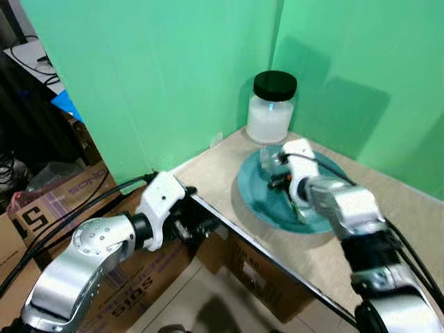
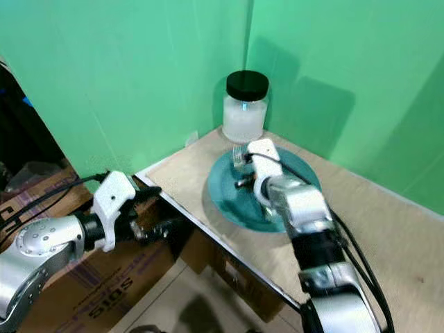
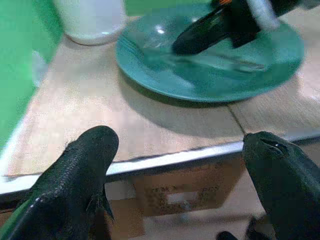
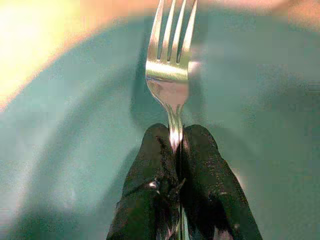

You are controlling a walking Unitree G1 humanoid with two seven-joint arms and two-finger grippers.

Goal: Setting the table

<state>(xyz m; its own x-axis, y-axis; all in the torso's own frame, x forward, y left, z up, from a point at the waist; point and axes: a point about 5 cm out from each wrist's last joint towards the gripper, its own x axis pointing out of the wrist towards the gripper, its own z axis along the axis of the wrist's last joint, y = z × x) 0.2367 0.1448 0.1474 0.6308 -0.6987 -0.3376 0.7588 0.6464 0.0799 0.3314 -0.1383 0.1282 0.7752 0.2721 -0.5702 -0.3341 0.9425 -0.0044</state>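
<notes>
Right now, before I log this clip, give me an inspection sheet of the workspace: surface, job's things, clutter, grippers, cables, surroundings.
Surface: beige table with a metal front edge, set in a green-walled corner.
Job's things: teal plate on the table; silver fork held over the plate, tines pointing away from the gripper.
Clutter: white jar with a black lid behind the plate, near the corner.
Grippers: right gripper shut on the fork's handle above the plate; left gripper open, in front of the table edge, holding nothing.
Cables: black cables run along the left arm; more run along the right forearm.
Surroundings: green screen walls; cardboard boxes on the floor left of and under the table.
</notes>
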